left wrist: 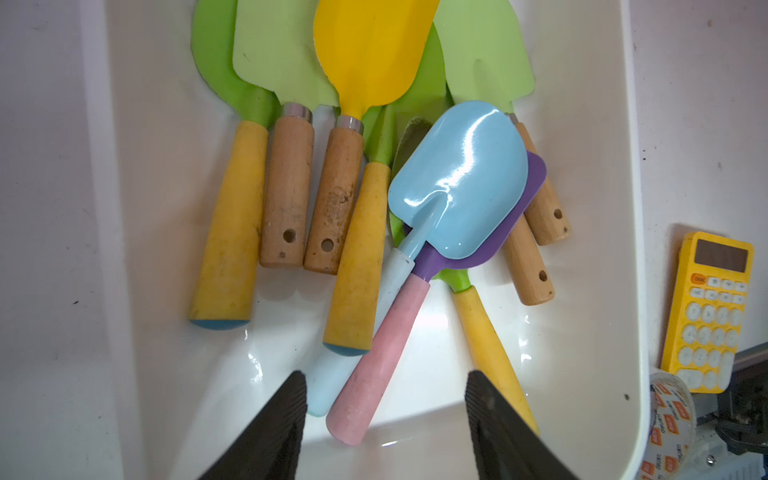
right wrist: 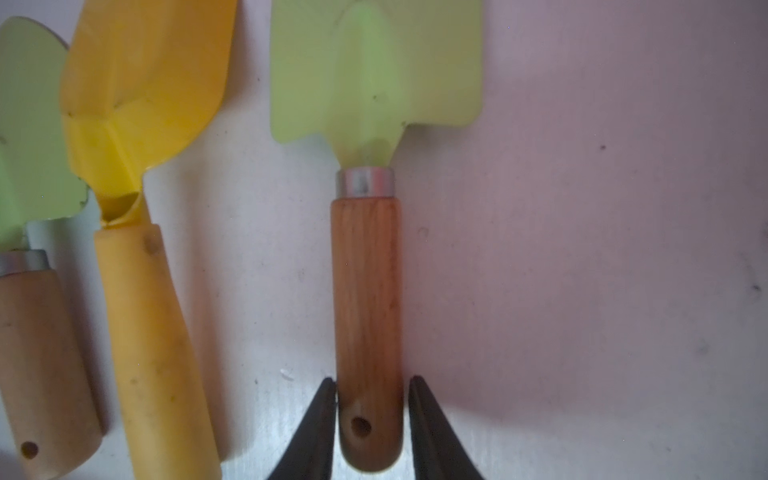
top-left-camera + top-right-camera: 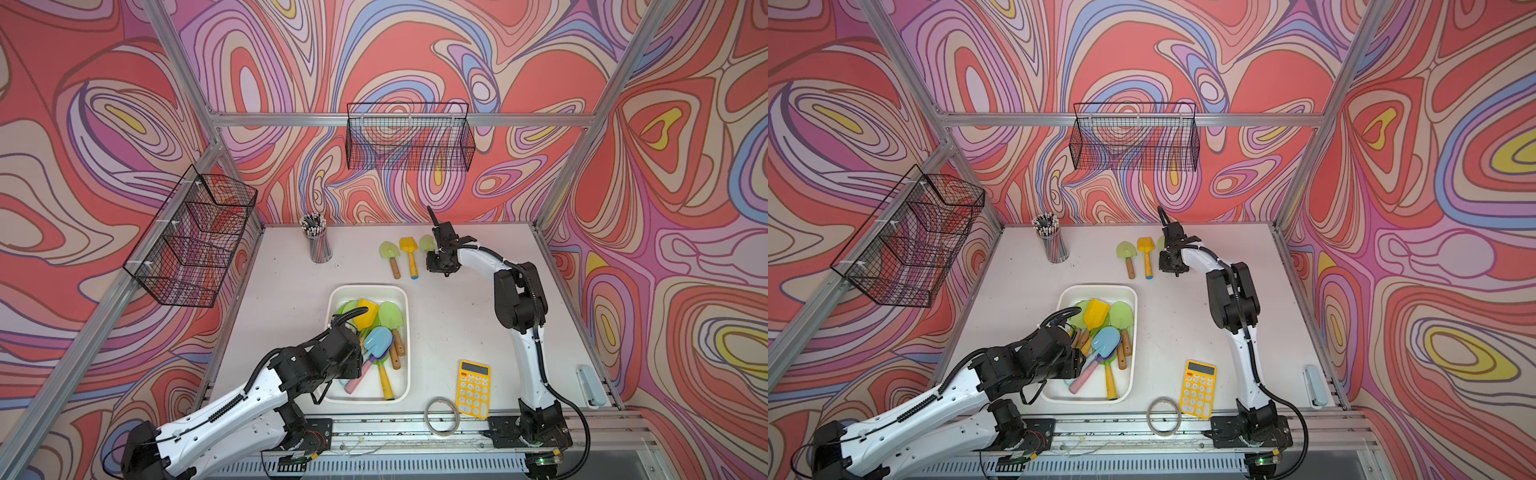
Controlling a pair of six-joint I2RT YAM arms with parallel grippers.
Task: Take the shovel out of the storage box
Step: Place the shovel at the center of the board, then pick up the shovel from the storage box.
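Note:
The white storage box (image 3: 368,287) (image 3: 1098,286) (image 1: 602,208) holds several shovels piled together, among them a blue-bladed shovel (image 1: 457,178) on top of a purple shovel with a pink handle (image 1: 376,361). My left gripper (image 1: 384,378) is open over the box's near end, its fingers on either side of the pink handle's tip without touching it. At the back of the table lie a green shovel (image 3: 390,255), a yellow shovel (image 3: 409,253) and a pale green shovel with a wooden handle (image 2: 368,291). My right gripper (image 2: 371,380) straddles that handle's end, its fingers slightly apart from the wood.
A yellow calculator (image 3: 473,388) and a tape roll (image 3: 441,415) lie at the front, right of the box. A cup of pencils (image 3: 320,243) stands at the back left. Black mesh baskets hang on the left frame (image 3: 195,237) and the back wall (image 3: 409,137).

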